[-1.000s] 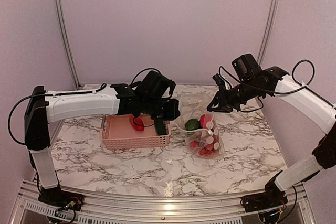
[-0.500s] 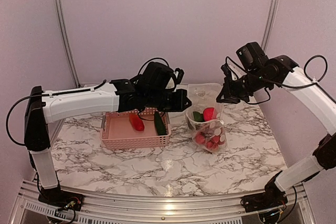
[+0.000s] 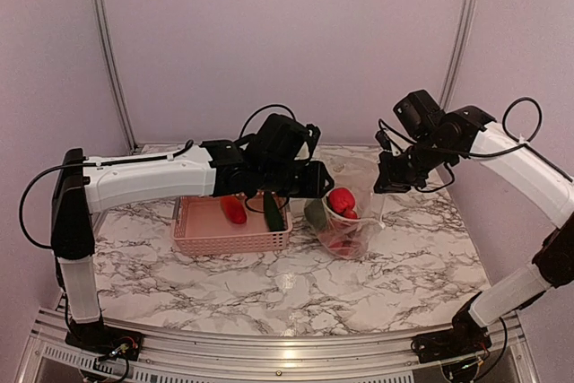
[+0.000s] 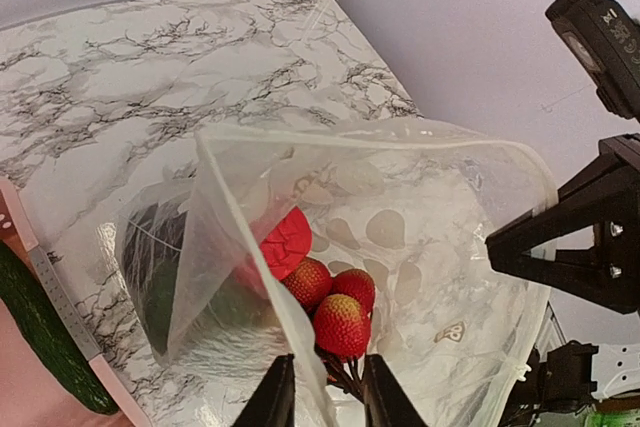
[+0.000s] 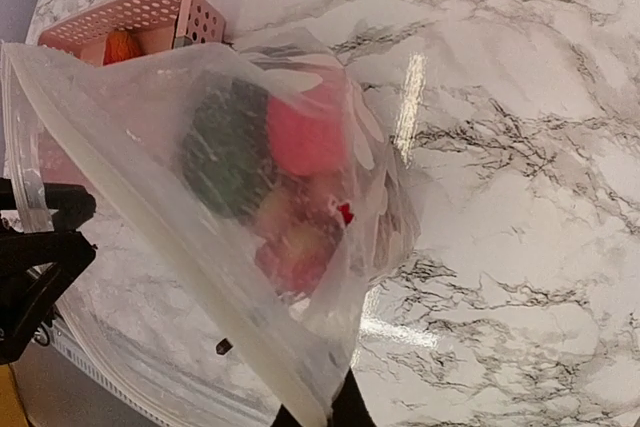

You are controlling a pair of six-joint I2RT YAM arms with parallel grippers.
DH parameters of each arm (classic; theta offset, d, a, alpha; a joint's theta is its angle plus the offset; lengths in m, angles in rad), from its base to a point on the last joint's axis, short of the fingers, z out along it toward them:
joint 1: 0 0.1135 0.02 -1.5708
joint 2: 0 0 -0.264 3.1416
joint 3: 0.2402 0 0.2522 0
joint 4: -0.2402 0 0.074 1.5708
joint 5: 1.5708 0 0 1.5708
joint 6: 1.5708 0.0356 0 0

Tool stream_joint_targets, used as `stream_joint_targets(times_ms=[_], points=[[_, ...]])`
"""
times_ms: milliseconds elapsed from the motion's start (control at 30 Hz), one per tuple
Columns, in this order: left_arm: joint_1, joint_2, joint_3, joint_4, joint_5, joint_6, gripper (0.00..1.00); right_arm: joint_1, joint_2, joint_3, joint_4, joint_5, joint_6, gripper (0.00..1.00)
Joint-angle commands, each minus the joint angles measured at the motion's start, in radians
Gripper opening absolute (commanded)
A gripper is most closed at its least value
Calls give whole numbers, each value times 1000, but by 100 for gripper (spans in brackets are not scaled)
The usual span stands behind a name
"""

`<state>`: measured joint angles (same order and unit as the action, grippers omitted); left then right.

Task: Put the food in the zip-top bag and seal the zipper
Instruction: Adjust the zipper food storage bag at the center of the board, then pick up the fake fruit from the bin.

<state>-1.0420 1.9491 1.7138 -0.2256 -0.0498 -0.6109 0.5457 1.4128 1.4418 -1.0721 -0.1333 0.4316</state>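
Observation:
The zip-top bag (image 3: 352, 238) stands on the marble table, mouth up and held wide. My right gripper (image 3: 384, 184) is shut on its right rim; its fingertips (image 5: 325, 415) pinch the edge beside the zipper (image 5: 140, 205). My left gripper (image 3: 316, 181) hangs over the mouth with its jaws slightly apart (image 4: 322, 387). Between them passes the bag's near rim; a red berry cluster (image 4: 338, 312) lies inside the bag (image 4: 430, 207). A red piece (image 4: 285, 242) and a dark green piece (image 4: 160, 292) lie deeper in. More food shows through the wall (image 5: 300, 137).
The pink lattice basket (image 3: 229, 241) sits left of the bag. It holds a red piece (image 3: 234, 211) and a long green cucumber (image 3: 273, 213); an orange piece (image 5: 122, 45) shows in the right wrist view. Both arms reach in above the table's back half.
My left gripper has moved slightly up and right at the bag's mouth, and its jaws have parted. The right gripper still holds up the bag's rim, so the bag stands up.

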Motion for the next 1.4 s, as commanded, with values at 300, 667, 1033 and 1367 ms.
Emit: stream_joint_targets(times_ms=[300,667,1033,1367], points=[[15,-176,-92,-117,17,221,99,-35,51,91,47,-80,-48,0],[22,-307,-165,-252,-274,200,99,-35,97,135,38,-129,-73,0],[223,-291,-227,-374,-289,-3,99,-35,107,144,32,-142,-93,0],[283,-216,-369,-111,-236,-6,95,-35,105,144,45,-176,-86,0]])
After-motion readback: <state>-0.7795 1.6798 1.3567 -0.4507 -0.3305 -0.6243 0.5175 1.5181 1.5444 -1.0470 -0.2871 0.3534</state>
